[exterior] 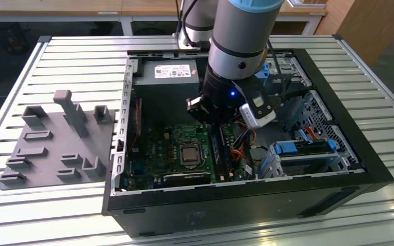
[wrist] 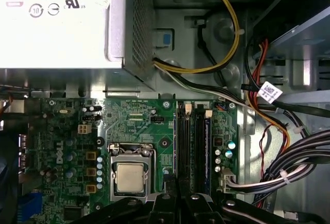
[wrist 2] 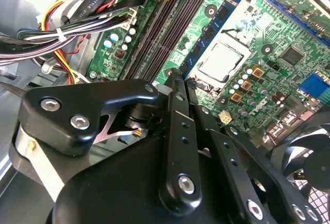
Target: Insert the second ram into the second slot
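In the second wrist view the second ram (wrist 2: 212, 32), a thin blue stick, stands on edge along the memory slot nearest the CPU socket (wrist 2: 220, 62). Its near end meets the tips of my gripper (wrist 2: 179, 79), whose black fingers (wrist 2: 175, 131) are pressed close together on it. I cannot tell whether the stick is seated or just above the slot. The other dark memory slots (wrist 2: 164, 25) lie alongside. In the first wrist view the gripper (wrist: 174, 192) is at the end of the slots (wrist: 191, 141). The exterior view has the gripper (exterior: 214, 122) low inside the open computer case, over the slots (exterior: 222, 151).
A power supply (exterior: 173, 74) sits in the case's far left corner. Cable bundles (wrist: 289, 167) run beside the slots, close to the fingers. Drive bays with light-blue clips (exterior: 307, 148) sit at the exterior view's right. A grey holder fixture (exterior: 57, 138) lies on the slatted table at its left.
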You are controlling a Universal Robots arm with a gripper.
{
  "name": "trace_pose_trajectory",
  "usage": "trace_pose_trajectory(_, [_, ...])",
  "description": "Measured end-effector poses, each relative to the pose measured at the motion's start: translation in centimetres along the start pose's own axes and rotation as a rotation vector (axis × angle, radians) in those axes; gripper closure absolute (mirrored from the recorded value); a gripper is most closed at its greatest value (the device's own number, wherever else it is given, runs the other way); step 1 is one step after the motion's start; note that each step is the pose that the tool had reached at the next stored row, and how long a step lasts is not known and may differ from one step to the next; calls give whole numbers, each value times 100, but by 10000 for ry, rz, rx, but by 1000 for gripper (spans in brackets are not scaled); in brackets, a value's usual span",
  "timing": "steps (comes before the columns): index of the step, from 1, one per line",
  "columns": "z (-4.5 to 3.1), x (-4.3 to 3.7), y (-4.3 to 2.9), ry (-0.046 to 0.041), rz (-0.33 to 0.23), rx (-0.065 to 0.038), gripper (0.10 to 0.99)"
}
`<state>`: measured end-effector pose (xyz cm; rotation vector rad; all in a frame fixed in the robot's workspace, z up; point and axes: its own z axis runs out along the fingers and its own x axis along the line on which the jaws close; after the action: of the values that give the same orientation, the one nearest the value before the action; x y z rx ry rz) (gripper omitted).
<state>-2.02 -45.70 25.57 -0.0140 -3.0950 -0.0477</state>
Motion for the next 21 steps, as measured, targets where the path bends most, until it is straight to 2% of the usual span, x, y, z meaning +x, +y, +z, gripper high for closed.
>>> trace_pose_trajectory(6, [15,-5,-64,23,38,-1,953])
trace_pose_trajectory(9, [27,-5,-74,35,58,-5,953])
trace_pose_trajectory(13, [58,-65,-76,42,58,-3,953])
trace_pose_trajectory(15, [79,-89,-76,43,58,-3,953])
trace_pose_trajectory(21, [177,-94,-79,42,59,-2,953])
